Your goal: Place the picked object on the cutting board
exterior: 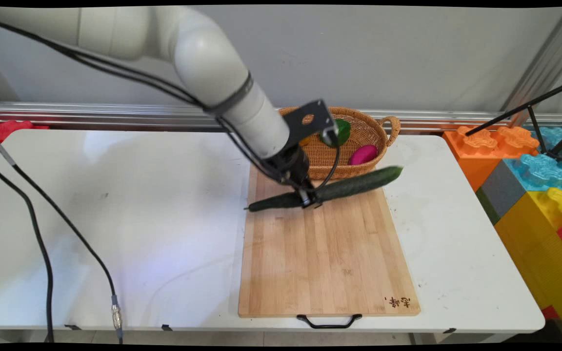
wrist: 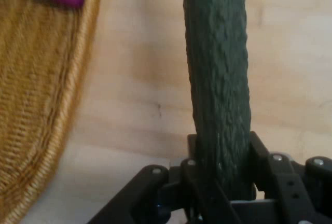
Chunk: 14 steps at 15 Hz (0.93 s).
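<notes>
1. Cables [exterior: 42, 234], black, hang over the bare left half of the white counter [exterior: 115, 204] and run off its near edge at about 7 o'clock; their lower ends are cut off from sight.
2. Cutting board [exterior: 325, 263] of pale wood lies at centre, long side running from 12 to 6 o'clock, its black handle [exterior: 329, 321] jutting past the counter's near edge. Most of the board's surface lies open; the counter strip to its right is narrower than the room at left.
3. Hand [exterior: 309, 197] hangs over the board's far end, clamped around the middle of a dark green cucumber [exterior: 354, 184]. In the hand view the cucumber [wrist: 218, 79] rises straight out between the fingers [wrist: 259, 151], which press on both its sides. The cucumber's left tip points to about 8 o'clock, the right tip to 2 o'clock, higher and past the board's right edge; whether the low tip touches the wood cannot be told.
4. Wicker basket [exterior: 369, 131] stands just beyond the board at 12 o'clock, partly hidden by the arm's bracket. A magenta item [exterior: 363, 154] and a green item [exterior: 343, 130] lie inside, an orange bit barely showing.
5. Toy blocks [exterior: 534, 170], large and coloured, stack beyond the counter's right edge at 3 o'clock.
</notes>
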{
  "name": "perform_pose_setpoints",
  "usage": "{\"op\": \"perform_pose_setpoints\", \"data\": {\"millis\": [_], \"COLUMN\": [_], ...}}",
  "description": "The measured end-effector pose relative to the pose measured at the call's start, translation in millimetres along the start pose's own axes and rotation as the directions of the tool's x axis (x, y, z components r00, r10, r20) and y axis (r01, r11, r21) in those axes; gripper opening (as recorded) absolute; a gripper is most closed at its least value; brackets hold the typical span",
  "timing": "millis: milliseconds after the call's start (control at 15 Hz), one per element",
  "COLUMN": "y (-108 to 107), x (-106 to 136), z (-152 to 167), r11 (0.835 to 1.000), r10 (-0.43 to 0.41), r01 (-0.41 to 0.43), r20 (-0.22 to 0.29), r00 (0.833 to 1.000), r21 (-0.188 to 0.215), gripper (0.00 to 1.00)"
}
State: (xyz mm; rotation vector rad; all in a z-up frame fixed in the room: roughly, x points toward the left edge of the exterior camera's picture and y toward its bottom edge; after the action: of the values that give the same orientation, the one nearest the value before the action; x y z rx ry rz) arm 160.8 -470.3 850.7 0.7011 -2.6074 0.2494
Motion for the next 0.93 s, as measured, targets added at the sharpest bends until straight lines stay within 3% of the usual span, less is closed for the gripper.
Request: {"op": "perform_pose_setpoints", "data": {"millis": [333, 600, 667, 933], "y": [2, 2, 2, 0], "x": [-22, -26, -25, -15], "z": [39, 57, 59, 53], "r11": [1.000, 0.999, 0.999, 1.000], "r10": [0.016, 0.020, 0.018, -0.001], "r01": [-0.017, -0.021, -0.019, 0.000], "r20": [0.043, 0.051, 0.050, 0.039], "r00": [0.999, 0.999, 0.999, 0.999], "r21": [0.021, 0.028, 0.028, 0.014], "gripper": [0.00, 0.00, 1.00, 1.00]}}
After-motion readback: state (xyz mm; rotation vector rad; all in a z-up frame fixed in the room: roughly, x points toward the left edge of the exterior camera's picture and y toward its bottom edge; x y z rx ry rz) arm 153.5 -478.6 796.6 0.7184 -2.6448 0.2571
